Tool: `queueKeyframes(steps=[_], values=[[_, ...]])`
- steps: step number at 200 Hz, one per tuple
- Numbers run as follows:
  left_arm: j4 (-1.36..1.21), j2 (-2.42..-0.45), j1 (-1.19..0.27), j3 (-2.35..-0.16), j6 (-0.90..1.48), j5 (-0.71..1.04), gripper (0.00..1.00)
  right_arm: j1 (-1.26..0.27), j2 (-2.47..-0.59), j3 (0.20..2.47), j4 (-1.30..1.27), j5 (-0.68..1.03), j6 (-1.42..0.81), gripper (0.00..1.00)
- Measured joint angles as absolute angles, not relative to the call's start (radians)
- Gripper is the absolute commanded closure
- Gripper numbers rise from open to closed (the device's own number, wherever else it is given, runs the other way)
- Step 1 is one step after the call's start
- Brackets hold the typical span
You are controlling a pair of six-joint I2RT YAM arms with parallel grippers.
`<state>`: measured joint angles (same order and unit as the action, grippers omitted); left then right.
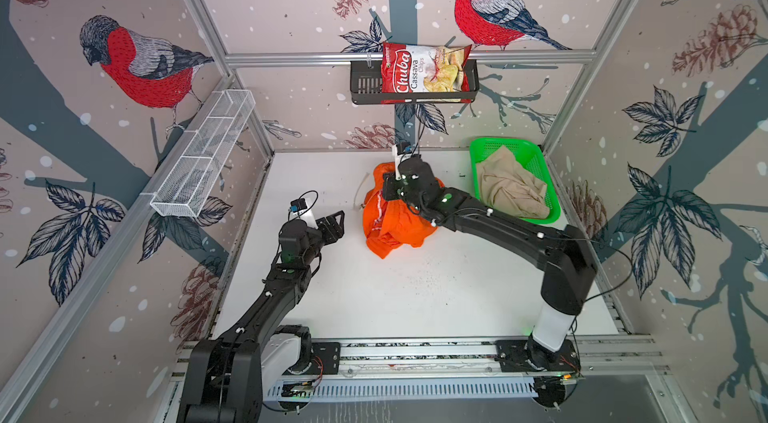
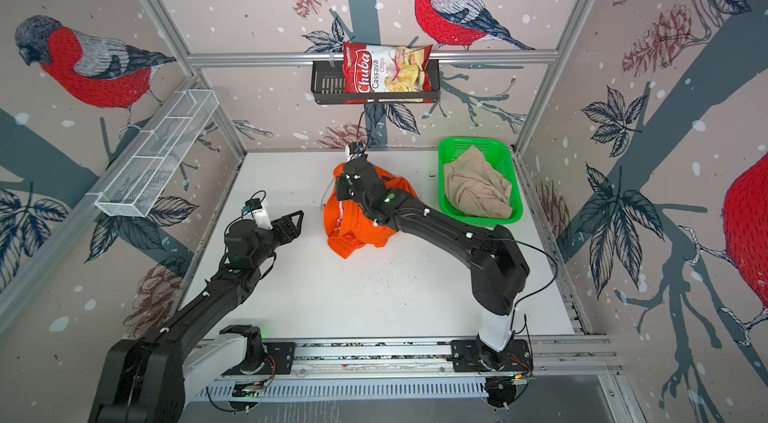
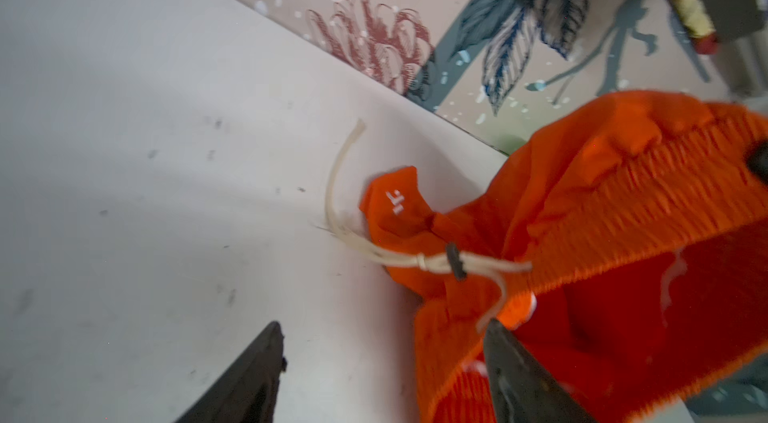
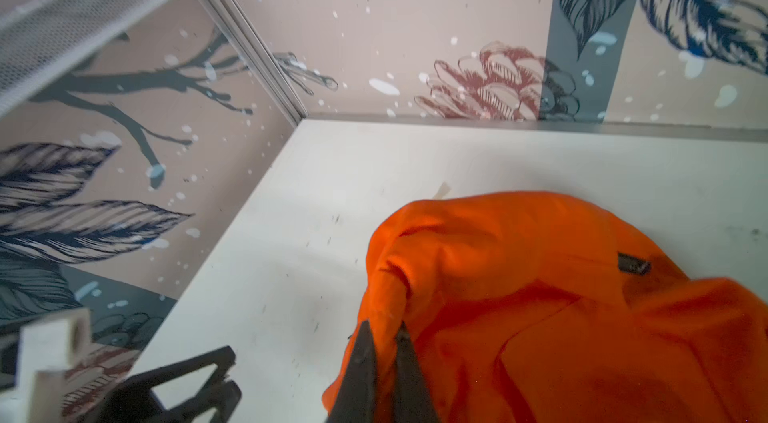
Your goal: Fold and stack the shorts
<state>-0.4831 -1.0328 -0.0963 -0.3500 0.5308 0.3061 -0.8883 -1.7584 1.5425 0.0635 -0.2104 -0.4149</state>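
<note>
The orange shorts (image 1: 390, 221) (image 2: 357, 230) lie bunched on the white table, mid-back. My right gripper (image 4: 384, 327) is shut on a fold of their orange cloth (image 4: 540, 296); in both top views its wrist (image 1: 411, 182) covers the jaws. My left gripper (image 1: 338, 225) (image 3: 384, 325) hovers open just left of the heap, with one finger (image 3: 511, 358) in front of the elastic waistband and nothing between the jaws. A white drawstring (image 3: 345, 176) trails onto the table. The beige shorts (image 1: 511, 188) (image 2: 478, 188) lie crumpled in the green basket.
The green mesh basket (image 1: 540, 218) stands at the back right corner. On the back wall a black rack (image 1: 365, 84) holds a chips bag (image 1: 424, 72). A white wire shelf (image 1: 203, 159) juts from the left wall. Frame rails border the table.
</note>
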Motion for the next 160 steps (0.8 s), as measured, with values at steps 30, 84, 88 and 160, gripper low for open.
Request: queueKeyframes(steps=[30,84,88,160], values=[[-0.608,-1.032,-0.186,-0.345,0.482,0.419,0.23,-0.82,-1.656,1.553,0.059,-0.15,-0.358,1.0],[-0.743,-1.071,-0.229,-0.307,0.381,0.448,0.23,-0.763,-1.571,1.642,0.092,0.02,-0.249,0.99],[-0.748,-1.075,-0.236,-0.307,0.364,0.447,0.23,-0.759,-1.569,1.653,0.097,0.029,-0.236,0.99],[-0.946,-1.188,-0.407,-0.262,0.131,0.525,0.2,-0.752,-1.558,1.715,0.177,0.083,-0.185,0.99]])
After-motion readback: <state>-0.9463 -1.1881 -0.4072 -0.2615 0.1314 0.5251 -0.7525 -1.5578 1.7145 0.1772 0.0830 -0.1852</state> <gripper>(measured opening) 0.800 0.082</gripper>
